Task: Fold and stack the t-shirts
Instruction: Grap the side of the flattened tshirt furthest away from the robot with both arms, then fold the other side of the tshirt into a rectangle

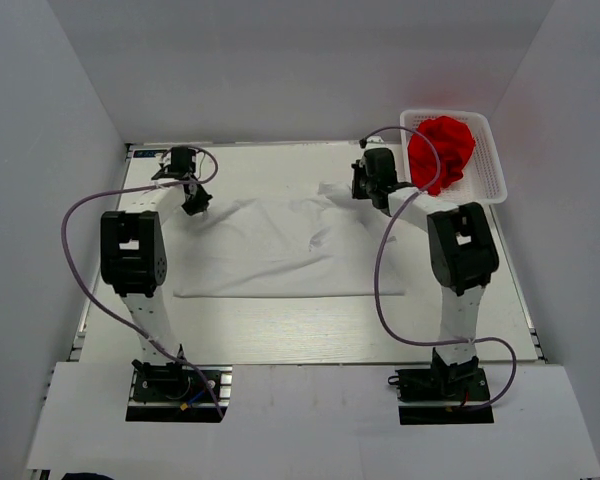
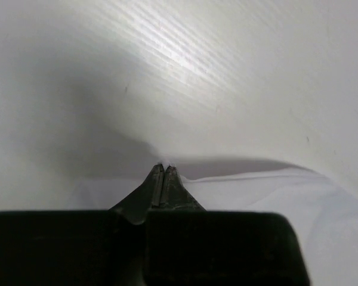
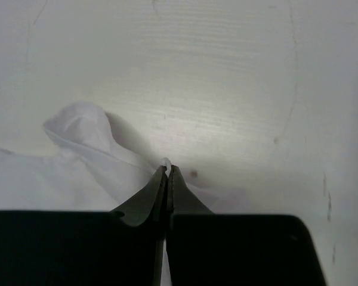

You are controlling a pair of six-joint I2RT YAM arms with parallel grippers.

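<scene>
Right gripper (image 3: pixel 167 168) pinching white t-shirt (image 3: pixel 77 134), red t-shirt (image 1: pixel 441 150) overhead only

Top camera high over the near edge, looking down on the whole white table (image 1: pixel 280 325), wrist cameras low and close, all sharing the white cloth t-shirt (image 1: pixel 270 250).

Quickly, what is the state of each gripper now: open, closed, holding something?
Left gripper: closed, pinching an edge of the white t-shirt.
Right gripper: closed, pinching the same shirt's edge.
</scene>
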